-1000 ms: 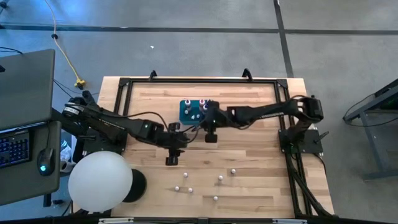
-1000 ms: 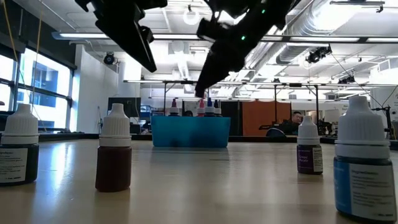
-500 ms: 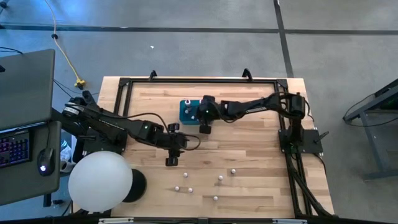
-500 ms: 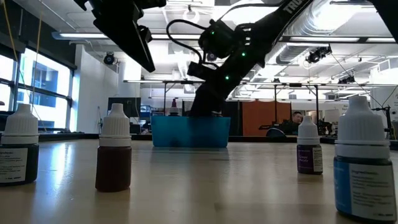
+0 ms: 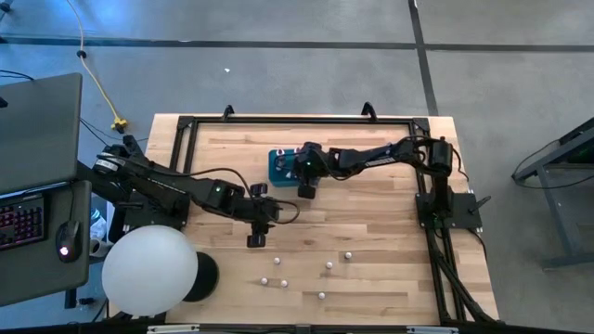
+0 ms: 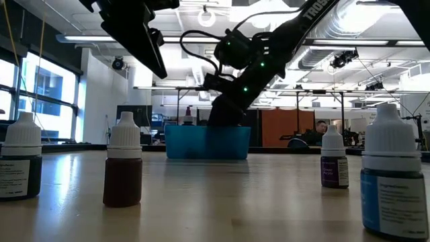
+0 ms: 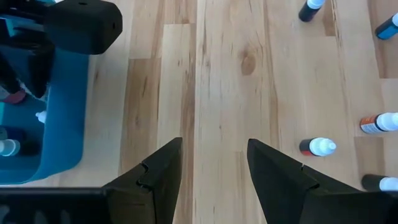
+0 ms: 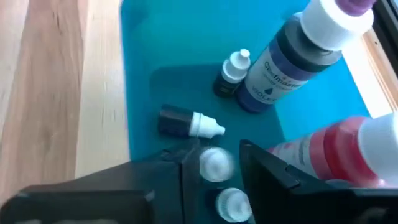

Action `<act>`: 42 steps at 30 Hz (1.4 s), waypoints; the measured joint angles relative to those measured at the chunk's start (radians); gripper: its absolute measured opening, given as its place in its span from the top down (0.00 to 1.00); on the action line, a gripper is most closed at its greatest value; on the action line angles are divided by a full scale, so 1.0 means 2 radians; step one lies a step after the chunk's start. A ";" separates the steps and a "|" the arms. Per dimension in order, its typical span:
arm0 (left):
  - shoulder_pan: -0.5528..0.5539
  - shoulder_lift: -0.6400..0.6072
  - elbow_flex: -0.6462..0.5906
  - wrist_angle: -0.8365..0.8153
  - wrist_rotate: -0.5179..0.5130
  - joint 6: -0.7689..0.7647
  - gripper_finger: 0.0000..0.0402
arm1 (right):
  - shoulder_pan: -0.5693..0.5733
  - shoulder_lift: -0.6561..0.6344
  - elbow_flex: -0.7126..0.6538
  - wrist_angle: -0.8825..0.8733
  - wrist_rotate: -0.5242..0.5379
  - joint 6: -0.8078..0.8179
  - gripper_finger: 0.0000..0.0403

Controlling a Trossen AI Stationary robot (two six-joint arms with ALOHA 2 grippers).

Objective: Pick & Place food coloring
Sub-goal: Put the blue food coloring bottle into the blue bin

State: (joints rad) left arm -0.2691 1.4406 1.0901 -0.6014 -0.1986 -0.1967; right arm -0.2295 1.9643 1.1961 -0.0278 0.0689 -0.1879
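The food coloring is several tiny white-capped bottles. Some stand on the wood near the near edge [image 5: 328, 267], and they loom large in the low view [image 6: 122, 168]. Others sit inside the teal box [image 5: 277, 167], among them a violet one [image 8: 292, 56], a red one [image 8: 329, 149] and a dark one lying on its side [image 8: 186, 122]. My right gripper [image 5: 303, 188] reaches down into the box [image 6: 205, 142] with a white cap between its fingers. My left gripper [image 5: 257, 239] hovers open over bare wood [image 7: 214, 155], with bottles off to one side [image 7: 317, 147]. My right gripper [image 8: 214, 165] comes from above, pointing down into the teal box, with one finger on either side of a small bottle whose white cap [image 8: 216, 163] shows between them. The fingers hide the bottle's body, and I cannot tell whether its base rests on the box floor.
A white globe lamp [image 5: 148, 269] stands at the near left corner. A laptop [image 5: 37, 130] and a keyboard sit beyond the left edge. A black frame [image 5: 297, 119] runs along the table's far and side edges. Open wood lies between the box and the loose bottles.
My right gripper shifted a little over the teal box and sank down into it. The left arm kept still.
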 joint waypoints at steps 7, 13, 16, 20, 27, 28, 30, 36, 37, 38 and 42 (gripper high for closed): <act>0.000 0.000 0.000 0.000 0.003 -0.002 0.56 | 0.000 0.000 0.000 -0.005 0.000 0.000 0.63; 0.000 0.000 0.000 0.005 0.003 -0.013 0.56 | 0.001 0.000 0.000 -0.003 0.000 -0.002 0.60; -0.007 0.000 0.000 0.011 0.007 -0.022 0.56 | 0.004 -0.002 0.000 -0.003 0.001 -0.008 0.61; -0.018 0.000 0.000 0.020 0.029 -0.022 0.56 | 0.015 -0.008 0.000 -0.006 0.002 -0.012 0.65; -0.058 0.009 0.000 0.063 0.030 -0.019 0.56 | 0.043 -0.045 0.000 -0.014 0.002 -0.012 0.67; -0.066 0.009 0.000 0.071 0.030 -0.019 0.56 | 0.048 -0.053 0.000 -0.022 0.002 -0.011 0.67; -0.078 0.009 0.000 0.077 0.030 -0.023 0.56 | 0.060 -0.068 0.000 -0.034 0.002 -0.002 0.67; -0.112 0.034 -0.001 0.113 0.029 -0.023 0.56 | 0.106 -0.113 0.000 -0.117 0.003 0.031 0.68; -0.117 0.039 0.001 0.121 0.029 -0.024 0.56 | 0.116 -0.120 0.000 -0.130 0.004 0.040 0.68; -0.123 0.046 0.001 0.125 0.029 -0.024 0.56 | 0.126 -0.126 0.000 -0.143 0.004 0.050 0.68; -0.136 0.085 0.000 0.151 0.041 -0.024 0.56 | 0.168 -0.145 0.000 -0.190 0.019 0.095 0.68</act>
State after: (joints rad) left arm -0.5415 1.6099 1.0897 -0.2988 -0.1172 -0.2447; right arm 0.1063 1.6737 1.1961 -0.4071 0.1065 0.0031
